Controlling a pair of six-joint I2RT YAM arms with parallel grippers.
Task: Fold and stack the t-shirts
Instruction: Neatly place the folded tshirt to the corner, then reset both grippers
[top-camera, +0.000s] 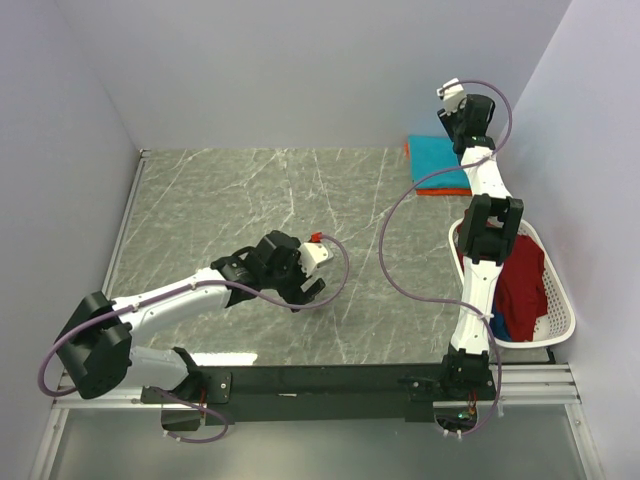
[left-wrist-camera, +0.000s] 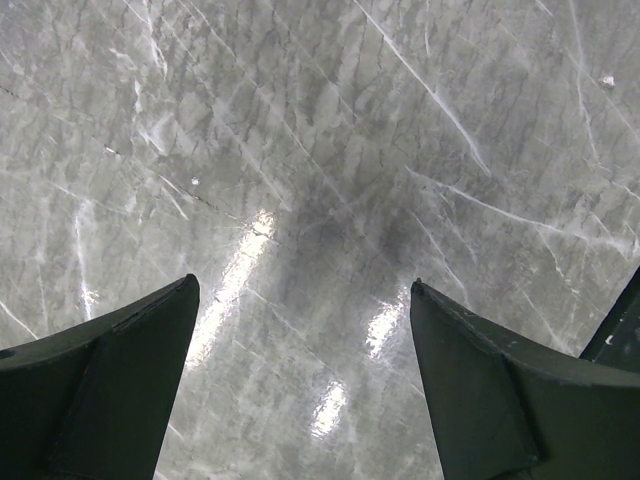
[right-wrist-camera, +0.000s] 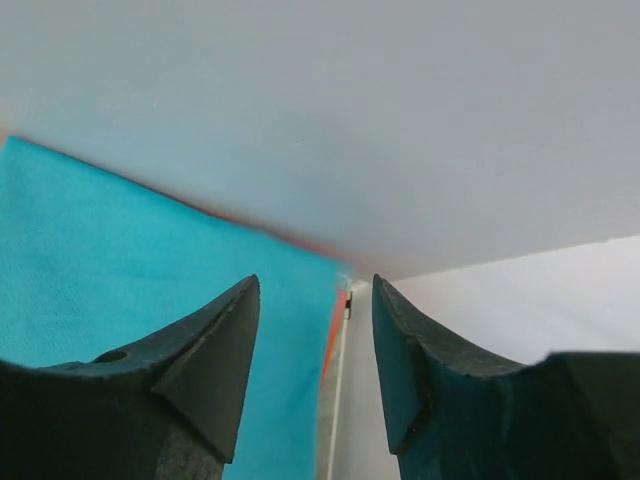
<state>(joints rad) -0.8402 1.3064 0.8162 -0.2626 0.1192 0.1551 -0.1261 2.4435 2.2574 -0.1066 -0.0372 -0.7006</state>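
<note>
Left gripper (left-wrist-camera: 305, 290): my fingers spread wide, nothing between them, low over the marble table (left-wrist-camera: 320, 150), frame centre.
Right gripper (right-wrist-camera: 315, 285): my fingers parted, narrower gap, gripping nothing, above the teal t-shirt (top-camera: 440, 160).
Teal t-shirt: folded, upper right, lying on the orange t-shirt (top-camera: 432, 190).
Dark red t-shirt (top-camera: 520, 285): heaped in the white basket (top-camera: 565, 310), right edge.

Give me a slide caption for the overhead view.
Right gripper open near the teal t-shirt stacked on the orange t-shirt; left gripper open over the table; dark red t-shirt in the basket.
</note>
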